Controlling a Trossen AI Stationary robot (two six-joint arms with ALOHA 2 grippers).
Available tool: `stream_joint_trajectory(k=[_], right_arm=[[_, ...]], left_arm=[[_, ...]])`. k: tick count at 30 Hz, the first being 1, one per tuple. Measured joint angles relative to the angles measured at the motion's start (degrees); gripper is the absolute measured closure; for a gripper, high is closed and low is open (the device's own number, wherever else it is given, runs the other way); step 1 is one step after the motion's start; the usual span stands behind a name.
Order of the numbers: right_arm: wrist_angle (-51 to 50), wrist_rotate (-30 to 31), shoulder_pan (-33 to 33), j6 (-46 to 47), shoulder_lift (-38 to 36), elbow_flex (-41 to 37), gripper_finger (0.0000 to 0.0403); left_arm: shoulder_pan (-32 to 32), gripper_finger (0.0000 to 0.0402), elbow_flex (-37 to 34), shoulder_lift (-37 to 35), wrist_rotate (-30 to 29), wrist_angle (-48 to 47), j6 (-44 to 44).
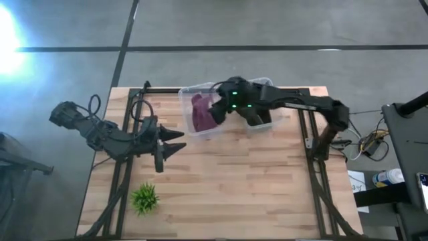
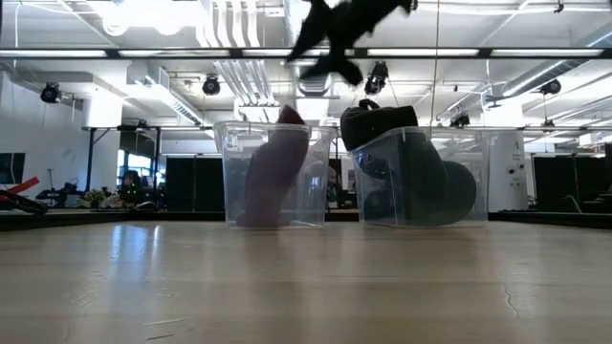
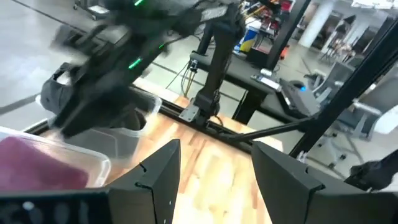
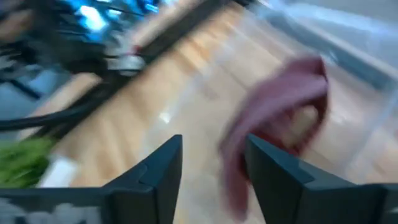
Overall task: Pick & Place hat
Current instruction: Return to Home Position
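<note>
A maroon hat (image 1: 201, 112) stands on edge inside the left clear bin (image 1: 186, 100), leaning against its wall (image 2: 273, 177). My right gripper (image 1: 215, 110) hovers open above that bin, well over its rim in the low view (image 2: 330, 57). In the right wrist view (image 4: 213, 142) the hat (image 4: 280, 112) shows blurred past the fingers. Black hats (image 1: 257, 115) fill the right clear bin (image 2: 411, 177), and one bulges over its rim (image 2: 378, 119). My left gripper (image 1: 182, 141) waits open over the table's left half (image 3: 216, 148).
The two bins stand side by side at the table's far edge. A small green plant (image 1: 144, 198) sits near the near-left corner. Bare wood (image 1: 254, 181) spreads across the middle and near right. A dark frame rail (image 1: 309, 134) runs along the right side.
</note>
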Motion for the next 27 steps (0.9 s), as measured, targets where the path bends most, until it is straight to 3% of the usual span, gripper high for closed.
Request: stream_joint_trajectory(k=[4, 7, 13, 17, 21, 24, 27], right_arm=[[-2.91, -2.11, 3.24, -6.41, -8.73, -1.18, 0.0216], [-5.01, 0.00, 7.12, -10.16, -15.89, -3.96, 0.0213], [-14.67, 20.18, 18.48, -12.41, -29.59, -11.93, 0.0215], [-20.11, 31.00, 23.99, -3.48, -37.50, -16.82, 0.0216], [-20.44, 29.80, 26.58, 9.93, -44.26, -20.83, 0.0216], [-16.75, 25.86, 29.35, 6.43, -48.16, -25.34, 0.0215], [-10.75, 20.85, 30.66, 3.15, -52.54, -32.61, 0.0217]], left_arm=[[2.58, 0.0209, -2.98, -1.46, 3.23, 1.05, 2.76], [6.24, 0.0209, -7.64, -2.85, 10.19, 6.02, 3.91], [14.34, 0.0209, -20.19, -5.78, 28.15, 21.29, 6.08], [17.87, 0.0209, -26.53, -8.48, 28.44, 23.69, 5.14], [19.07, 0.0209, -31.37, -11.49, 26.70, 24.77, -7.12], [18.98, 0.0209, -35.73, -13.43, 37.17, 34.02, 1.69], [21.15, 0.0209, -41.37, -14.69, 47.77, 46.09, 4.53]])
